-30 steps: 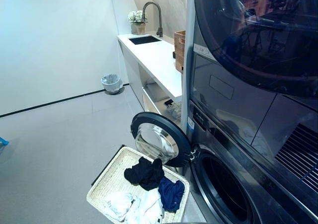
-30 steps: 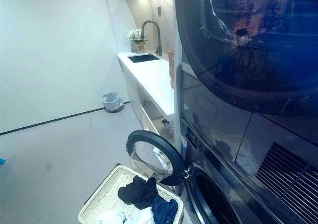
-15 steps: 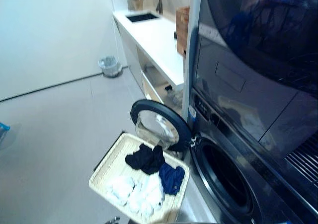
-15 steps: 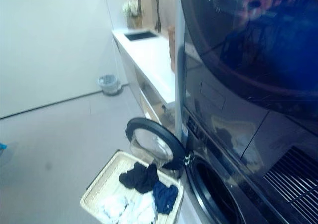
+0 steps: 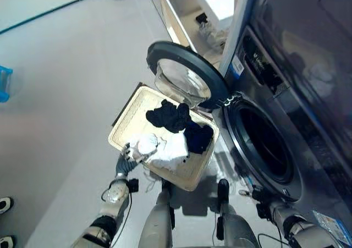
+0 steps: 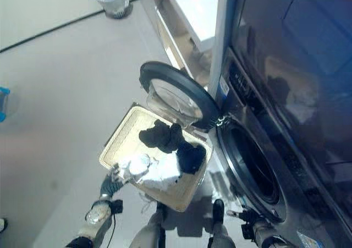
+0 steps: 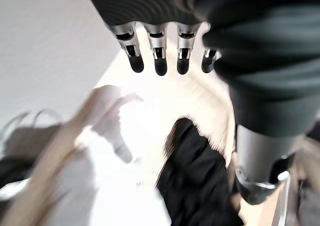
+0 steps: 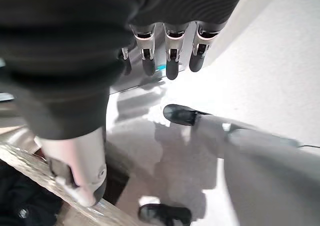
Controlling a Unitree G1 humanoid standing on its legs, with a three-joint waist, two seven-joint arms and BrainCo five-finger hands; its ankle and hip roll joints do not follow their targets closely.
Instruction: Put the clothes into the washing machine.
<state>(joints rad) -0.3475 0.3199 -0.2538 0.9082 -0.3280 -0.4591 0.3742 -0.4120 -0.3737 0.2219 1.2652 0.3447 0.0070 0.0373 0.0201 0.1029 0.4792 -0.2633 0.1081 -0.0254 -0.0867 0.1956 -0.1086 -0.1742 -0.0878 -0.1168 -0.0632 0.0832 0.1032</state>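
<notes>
Left robot hand (image 5: 127, 153): fingers straight, holding nothing, now at the near rim of the basket (image 5: 124, 131), where it was not seen before.
Right robot hand (image 8: 170, 50): fingers relaxed, empty, beside the washer.
Clothes (image 5: 175, 116): all in the basket, white ones nearest.
Washing machine (image 5: 264, 146): door (image 5: 187, 77) open, drum seems empty.
Change: camera tilted down; first grasp is near.

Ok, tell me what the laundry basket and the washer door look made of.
Laundry basket: pale woven wicker or rattan, judging by its ribbed cream surface; possibly plastic imitation. Washer door: clear domed glass or plastic window in a dark glossy ring, probably plastic.
</notes>
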